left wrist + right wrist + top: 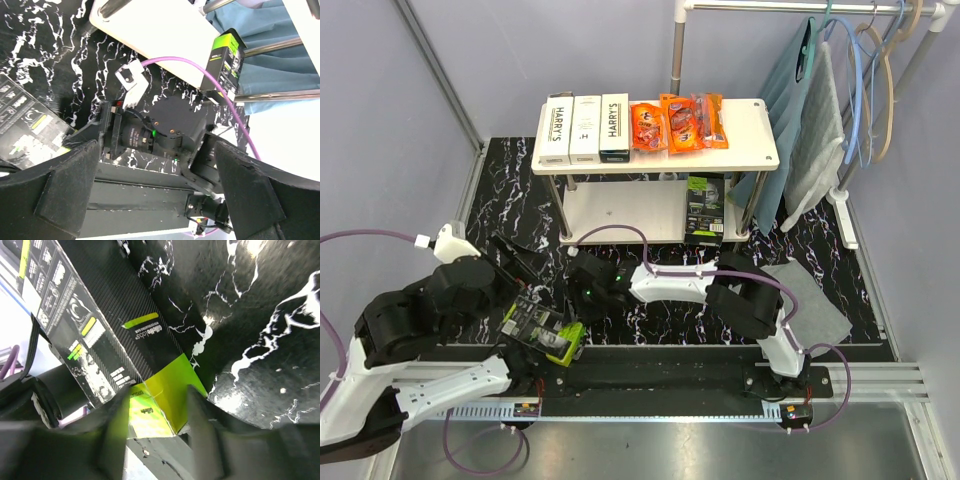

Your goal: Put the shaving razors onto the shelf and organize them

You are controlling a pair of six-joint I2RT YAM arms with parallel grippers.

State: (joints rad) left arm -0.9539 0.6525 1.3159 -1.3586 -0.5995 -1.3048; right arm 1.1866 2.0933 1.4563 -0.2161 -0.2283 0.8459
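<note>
The shelf [756,128] stands at the back of the mat. Its top board holds three white HARRY'S boxes [585,128] and flat orange packs [678,122]. A black-and-lime pack [705,208] stands at the right end of the lower board [620,212] and also shows in the left wrist view [227,62]. A second black-and-lime pack [542,330] lies tilted at the mat's near edge. My right gripper [566,308] is closing on its lime end [165,395]. My left gripper [523,268] is open and empty [157,165], with the pack [25,125] well below it.
A grey cloth [812,300] lies on the mat at the right. A clothes rail with hangers and hung garments [840,100] stands at the back right. The black base rail [660,375] runs along the near edge. The right arm [670,285] stretches across the mat in front of the shelf.
</note>
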